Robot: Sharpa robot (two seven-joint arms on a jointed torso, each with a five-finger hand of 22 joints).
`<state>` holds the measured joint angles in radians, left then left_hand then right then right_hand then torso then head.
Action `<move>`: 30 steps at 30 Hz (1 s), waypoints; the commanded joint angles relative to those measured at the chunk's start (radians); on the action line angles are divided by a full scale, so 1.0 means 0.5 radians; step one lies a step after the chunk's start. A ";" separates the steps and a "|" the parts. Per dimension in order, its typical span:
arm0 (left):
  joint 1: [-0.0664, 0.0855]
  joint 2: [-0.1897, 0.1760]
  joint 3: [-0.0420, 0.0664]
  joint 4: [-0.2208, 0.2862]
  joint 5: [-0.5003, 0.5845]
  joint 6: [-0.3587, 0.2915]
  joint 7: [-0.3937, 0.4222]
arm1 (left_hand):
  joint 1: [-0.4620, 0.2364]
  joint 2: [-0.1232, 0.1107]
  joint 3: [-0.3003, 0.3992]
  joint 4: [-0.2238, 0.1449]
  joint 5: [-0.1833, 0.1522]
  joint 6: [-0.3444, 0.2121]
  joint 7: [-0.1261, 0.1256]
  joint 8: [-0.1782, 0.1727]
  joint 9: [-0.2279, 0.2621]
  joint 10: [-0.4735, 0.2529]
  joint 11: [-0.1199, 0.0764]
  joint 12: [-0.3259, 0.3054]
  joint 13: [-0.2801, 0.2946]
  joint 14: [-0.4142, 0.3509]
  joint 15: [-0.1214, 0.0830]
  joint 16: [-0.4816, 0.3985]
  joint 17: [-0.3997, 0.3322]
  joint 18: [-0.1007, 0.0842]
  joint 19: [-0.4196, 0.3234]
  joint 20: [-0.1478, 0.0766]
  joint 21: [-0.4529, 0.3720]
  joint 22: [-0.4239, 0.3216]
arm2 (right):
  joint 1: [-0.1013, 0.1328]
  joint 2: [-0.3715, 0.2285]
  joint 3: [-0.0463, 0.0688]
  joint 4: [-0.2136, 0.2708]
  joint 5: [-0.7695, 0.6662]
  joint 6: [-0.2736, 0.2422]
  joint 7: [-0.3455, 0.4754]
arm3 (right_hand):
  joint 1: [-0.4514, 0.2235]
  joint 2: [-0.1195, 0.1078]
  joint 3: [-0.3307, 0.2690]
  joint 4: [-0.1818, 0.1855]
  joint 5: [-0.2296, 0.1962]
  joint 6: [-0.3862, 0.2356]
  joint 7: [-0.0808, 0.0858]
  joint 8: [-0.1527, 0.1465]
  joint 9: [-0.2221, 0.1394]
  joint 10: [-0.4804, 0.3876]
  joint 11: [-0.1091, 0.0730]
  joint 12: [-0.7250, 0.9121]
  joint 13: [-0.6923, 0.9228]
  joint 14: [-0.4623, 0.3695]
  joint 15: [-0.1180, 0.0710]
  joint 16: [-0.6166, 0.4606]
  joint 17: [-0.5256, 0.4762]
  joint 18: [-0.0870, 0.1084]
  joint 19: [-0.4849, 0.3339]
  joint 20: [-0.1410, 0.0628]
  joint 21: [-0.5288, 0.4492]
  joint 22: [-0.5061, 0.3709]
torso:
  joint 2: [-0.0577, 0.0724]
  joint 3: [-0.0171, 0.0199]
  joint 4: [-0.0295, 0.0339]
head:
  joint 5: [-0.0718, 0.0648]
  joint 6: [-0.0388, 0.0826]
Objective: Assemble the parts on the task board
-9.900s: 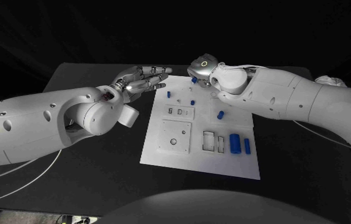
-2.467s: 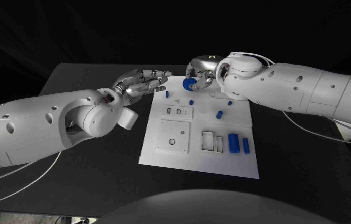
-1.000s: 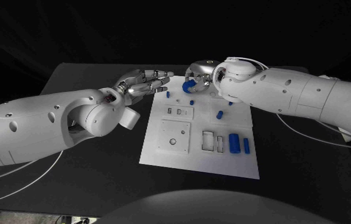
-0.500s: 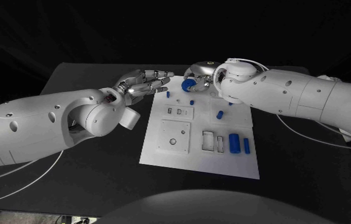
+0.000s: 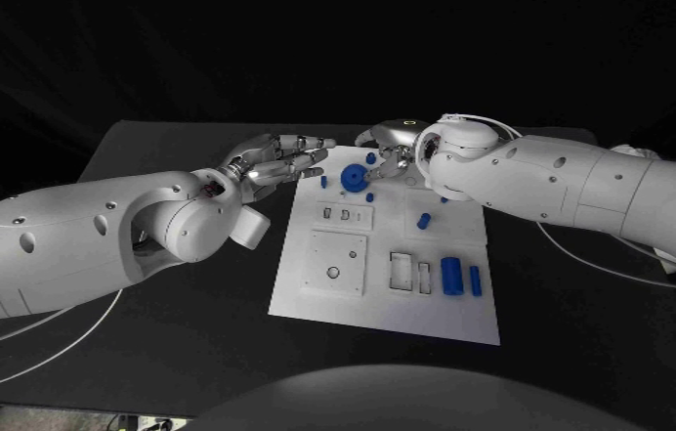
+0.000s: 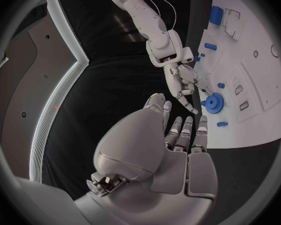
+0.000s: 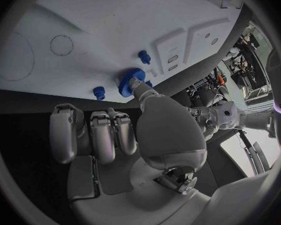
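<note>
Nearest you on the white board, the long blue pieces lie beside the slots, clear of trouble. Farther up, your left hand hovers spread and empty beside the board's far corner. At the far end, your right hand touches the blue gear with a fingertip; whether it pinches it you cannot tell. Withdraw carelessly and you could tip the gear or knock the small pegs beside it.
</note>
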<state>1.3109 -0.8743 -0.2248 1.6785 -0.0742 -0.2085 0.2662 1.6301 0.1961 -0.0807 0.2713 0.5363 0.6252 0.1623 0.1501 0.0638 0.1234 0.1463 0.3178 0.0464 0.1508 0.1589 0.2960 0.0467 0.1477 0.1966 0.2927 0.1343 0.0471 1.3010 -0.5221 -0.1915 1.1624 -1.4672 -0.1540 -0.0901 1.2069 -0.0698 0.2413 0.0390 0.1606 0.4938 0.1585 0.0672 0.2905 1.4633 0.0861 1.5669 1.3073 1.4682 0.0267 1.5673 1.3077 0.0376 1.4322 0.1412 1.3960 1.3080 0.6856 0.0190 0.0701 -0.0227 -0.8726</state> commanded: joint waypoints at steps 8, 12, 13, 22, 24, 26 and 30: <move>0.001 0.003 0.002 0.003 -0.008 0.037 0.003 | 0.012 -0.004 0.012 -0.004 0.013 -0.002 0.013 0.005 0.002 0.005 0.012 0.003 0.002 0.002 0.012 0.012 0.003 -0.033 0.018 0.001 0.009 0.002 | -0.001 -0.017 0.000 0.018 -0.002 -0.073 0.053 | 0.061 0.058 -0.023 -0.017 0.293 0.353 0.017 0.099 0.083 0.215 -0.009 0.008 0.527 0.205 -0.002 0.007 0.526 0.025 -0.012 -0.010 -0.013 0.395 | 0.001 -0.0006 -0.001 | -0.002 0.000; 0.001 0.002 0.002 0.003 -0.008 0.038 0.001 | 0.012 -0.004 0.012 -0.004 0.013 -0.002 0.013 0.005 0.002 0.005 0.012 0.003 0.002 0.002 0.012 0.012 0.003 -0.033 0.018 0.001 0.009 0.002 | -0.003 -0.025 -0.001 0.024 0.001 -0.094 0.061 | 0.104 0.075 0.012 -0.047 0.474 0.408 -0.004 0.120 0.095 0.215 -0.027 0.008 0.527 0.205 -0.016 0.007 0.526 0.026 -0.016 -0.020 -0.018 0.393 | 0.000 0.0004 0.000 | -0.003 0.000; 0.001 0.002 0.002 0.003 -0.008 0.038 0.001 | 0.012 -0.004 0.012 -0.004 0.013 -0.002 0.013 0.005 0.002 0.005 0.012 0.003 0.002 0.002 0.012 0.012 0.003 -0.033 0.018 0.001 0.009 0.002 | -0.004 -0.026 -0.001 0.025 0.003 -0.101 0.068 | 0.112 0.077 0.021 -0.055 0.504 0.423 -0.009 0.128 0.102 0.215 -0.032 0.008 0.527 0.205 -0.019 0.007 0.526 0.027 -0.016 -0.024 -0.020 0.393 | 0.000 0.0006 0.000 | -0.003 0.000; 0.001 0.000 0.001 0.003 -0.008 0.039 0.001 | 0.012 -0.005 0.015 -0.002 0.012 -0.005 0.014 0.005 0.001 0.002 0.013 0.002 0.001 0.002 0.013 0.014 0.003 -0.035 0.019 0.001 0.010 0.002 | -0.006 -0.043 -0.001 0.068 -0.019 -0.140 0.172 | 0.125 0.026 0.010 -0.087 0.353 0.430 -0.068 0.144 0.139 0.215 -0.082 0.008 0.527 0.205 -0.062 0.007 0.526 0.018 0.009 -0.063 0.012 0.404 | 0.001 0.0019 0.000 | -0.002 0.000; 0.001 0.001 0.001 0.003 -0.008 0.040 0.001 | 0.012 -0.005 0.015 -0.002 0.012 -0.005 0.014 0.005 0.001 0.002 0.013 0.002 0.001 0.002 0.013 0.014 0.003 -0.035 0.019 0.001 0.010 0.002 | -0.007 -0.048 -0.001 0.081 -0.036 -0.121 0.182 | 0.118 0.016 -0.005 -0.084 0.300 0.405 -0.071 0.133 0.140 0.215 -0.085 0.008 0.527 0.205 -0.065 0.007 0.526 0.019 0.007 -0.068 0.009 0.403 | 0.001 0.0013 0.003 | -0.003 0.000; 0.001 0.000 0.001 0.003 -0.008 0.040 0.001 | 0.012 -0.005 0.015 -0.002 0.012 -0.005 0.014 0.005 0.001 0.002 0.013 0.002 0.001 0.002 0.013 0.014 0.003 -0.035 0.019 0.001 0.010 0.002 | -0.008 -0.054 -0.001 0.092 -0.053 -0.098 0.194 | 0.108 0.005 -0.025 -0.077 0.241 0.364 -0.074 0.115 0.138 0.215 -0.087 0.008 0.527 0.205 -0.067 0.007 0.526 0.019 0.003 -0.071 0.003 0.402 | 0.000 0.0010 0.003 | -0.001 0.000; 0.001 -0.001 0.001 0.003 -0.008 0.040 0.000 | 0.012 -0.005 0.015 -0.002 0.012 -0.005 0.014 0.005 0.001 0.002 0.013 0.002 0.001 0.002 0.013 0.014 0.003 -0.035 0.019 0.001 0.010 0.002 | -0.012 -0.063 -0.001 0.107 -0.070 -0.055 0.213 | 0.099 -0.007 -0.052 -0.067 0.179 0.327 -0.080 0.100 0.139 0.215 -0.091 0.008 0.527 0.205 -0.070 0.007 0.526 0.020 -0.001 -0.073 -0.002 0.400 | -0.001 -0.0006 0.001 | 0.002 0.000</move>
<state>1.3107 -0.8758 -0.2248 1.6784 -0.0744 -0.2059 0.2620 1.6301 0.1961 -0.0807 0.2713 0.5363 0.6252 0.1622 0.1501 0.0638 0.1234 0.1462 0.3178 0.0464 0.1508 0.1589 0.2960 0.0466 0.1477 0.1966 0.2927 0.1343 0.0471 1.2964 -0.5524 -0.1916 1.2125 -1.4745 -0.2091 -0.0150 1.2558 -0.0636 0.2204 0.0063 0.2548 0.6618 0.1182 0.1233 0.3587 1.4653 0.0483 1.5669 1.3080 1.4683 -0.0024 1.5673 1.3074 0.0377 1.4343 0.1104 1.3968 1.3076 0.6859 0.0196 0.0709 -0.0226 -0.8726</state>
